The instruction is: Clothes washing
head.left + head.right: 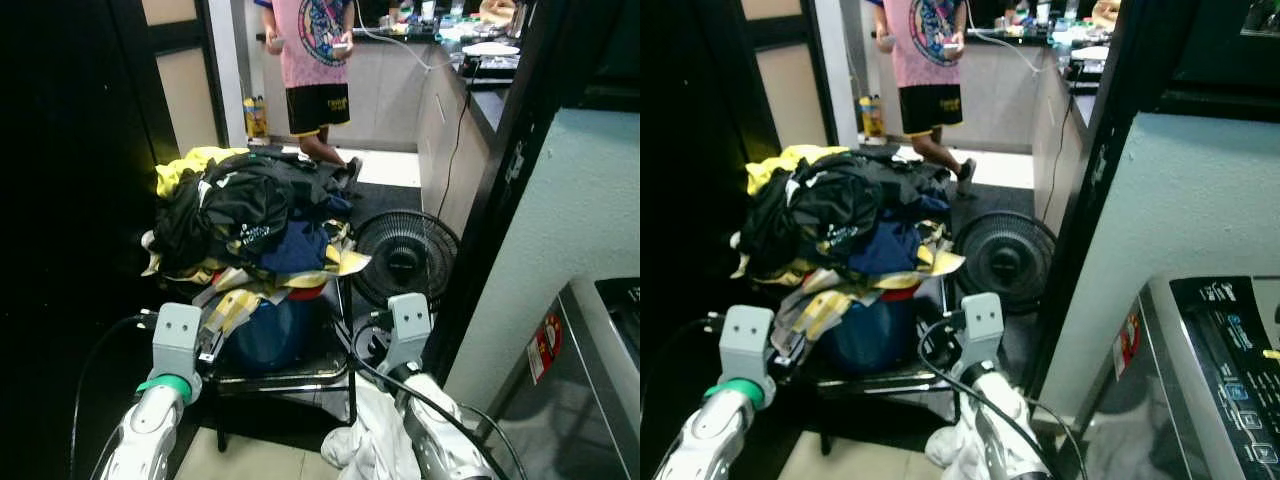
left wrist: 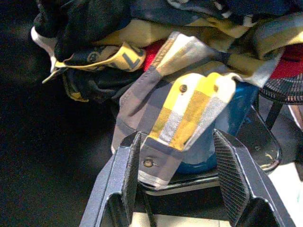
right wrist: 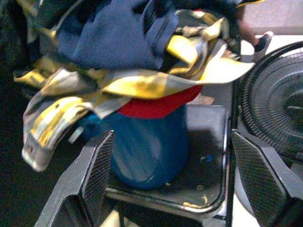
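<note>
Laundry: we see a heap of clothes [image 1: 250,215] overflowing a blue bucket [image 3: 151,146] on a black chair [image 3: 208,187].
Left tool [image 2: 177,165]: spread, its fingers either side of a hanging yellow-grey plaid sleeve [image 2: 182,118].
Right tool [image 3: 173,172]: spread wide before the bucket.
Washer [image 1: 1215,370]: at our right.

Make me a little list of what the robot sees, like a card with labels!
place: a laundry corner
clothes pile: heaped over a blue bucket on a dark stool
left gripper: open, a yellow and grey checked cuff hanging between its fingers
right gripper: open, facing the bucket
fan: on the floor beside the stool
washing machine: on the robot's right
person: standing further back, holding something
</note>
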Controlling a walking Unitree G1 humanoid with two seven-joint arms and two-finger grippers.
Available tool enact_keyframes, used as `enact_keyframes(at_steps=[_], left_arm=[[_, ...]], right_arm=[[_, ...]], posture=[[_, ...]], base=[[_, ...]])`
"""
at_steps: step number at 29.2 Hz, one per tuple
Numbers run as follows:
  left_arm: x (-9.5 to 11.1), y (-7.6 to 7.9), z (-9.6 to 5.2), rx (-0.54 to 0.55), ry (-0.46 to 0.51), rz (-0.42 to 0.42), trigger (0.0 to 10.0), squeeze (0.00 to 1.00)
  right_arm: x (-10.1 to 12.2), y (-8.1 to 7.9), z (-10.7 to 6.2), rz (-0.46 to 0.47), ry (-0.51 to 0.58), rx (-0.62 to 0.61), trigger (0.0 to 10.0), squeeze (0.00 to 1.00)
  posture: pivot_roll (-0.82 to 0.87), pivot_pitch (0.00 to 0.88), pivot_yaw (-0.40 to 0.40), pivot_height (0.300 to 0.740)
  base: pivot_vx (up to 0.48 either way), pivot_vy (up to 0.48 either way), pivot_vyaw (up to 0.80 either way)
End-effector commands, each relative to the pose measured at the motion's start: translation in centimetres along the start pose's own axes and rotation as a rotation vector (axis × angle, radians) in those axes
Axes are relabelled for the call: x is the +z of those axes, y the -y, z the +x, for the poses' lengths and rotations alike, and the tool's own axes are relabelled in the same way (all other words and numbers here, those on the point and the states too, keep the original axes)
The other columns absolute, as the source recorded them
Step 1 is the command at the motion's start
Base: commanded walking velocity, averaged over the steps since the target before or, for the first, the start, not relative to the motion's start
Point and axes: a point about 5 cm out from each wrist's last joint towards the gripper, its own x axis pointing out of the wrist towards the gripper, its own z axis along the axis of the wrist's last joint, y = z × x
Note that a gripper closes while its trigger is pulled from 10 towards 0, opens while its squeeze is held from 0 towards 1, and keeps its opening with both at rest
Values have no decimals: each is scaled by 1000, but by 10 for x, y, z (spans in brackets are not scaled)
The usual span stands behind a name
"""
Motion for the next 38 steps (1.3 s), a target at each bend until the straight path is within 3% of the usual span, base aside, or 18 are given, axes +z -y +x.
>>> enact_keyframes(at_steps=[1, 4, 9, 17, 21, 22, 24, 25, 26, 27, 30, 33, 35, 37, 38], left_arm=[[-6, -3, -1, 12, -20, -3, 10000, 0], [-9, 7, -1, -5, -31, -51, 10000, 0], [-14, 20, -2, -33, -34, -72, 10000, 0], [-17, 14, -5, 28, -38, -101, 10000, 0], [-8, 4, -8, 79, 3, -97, 10000, 0], [3, 0, -8, 93, 42, -92, 10000, 0], [3, 0, -8, 93, 42, -92, 10000, 0], [15, -4, -7, 101, 88, -98, 10000, 0], [15, -4, -7, 101, 88, -98, 10000, 0], [38, -5, -3, 97, 167, -92, 10000, 0], [53, -5, -2, 93, 223, -87, 10000, 0], [103, -3, 3, 71, 378, -58, 10000, 0], [103, -3, 3, 71, 378, -58, 10000, 0], [125, 2, 2, 58, 440, -38, 10000, 0], [125, 2, 2, 58, 440, -38, 10000, 0]], right_arm=[[-1, -2, -1, 10, -12, -4, 10000, 0], [-10, -2, -2, 40, -29, -14, 10000, 0], [-18, -9, 4, -9, -84, 70, 10000, 0], [-25, 10, 0, 39, -122, -3, 10000, 0], [-10, 22, 2, 81, -64, -88, 10000, 0], [4, 25, 5, 99, -13, -112, 10000, 0], [4, 25, 5, 99, -13, -112, 10000, 0], [19, 27, 9, 112, 41, -120, 10000, 0], [19, 27, 9, 112, 41, -120, 10000, 0], [48, 26, 19, 139, 138, -105, 10000, 0], [68, 25, 24, 156, 205, -89, 10000, 0], [132, 9, 35, 199, 378, 56, 10000, 0], [132, 9, 35, 199, 378, 56, 10000, 0], [147, -2, 35, 180, 381, 155, 10000, 0], [147, -2, 35, 180, 381, 155, 10000, 0]], posture=[[0, 11, 77, 740], [26, 11, 122, 740], [2, 11, 111, 740], [16, 15, 56, 740], [17, 17, 37, 740], [21, 17, 32, 740], [21, 17, 32, 740], [23, 20, 31, 740], [23, 20, 31, 740], [25, 22, 29, 740], [24, 22, 29, 740], [19, 23, 27, 740], [19, 23, 27, 740], [27, 16, 11, 740], [27, 16, 11, 740]], base=[[0, 0, 0], [0, 0, 0], [0, 0, 0], [0, 0, 0], [0, 0, 0], [0, 0, 0], [0, 0, 0], [0, 0, 0], [0, 0, 0], [0, 0, 0], [0, 0, 0], [0, 0, 0], [0, 0, 0], [0, 0, 0], [0, 0, 0]])
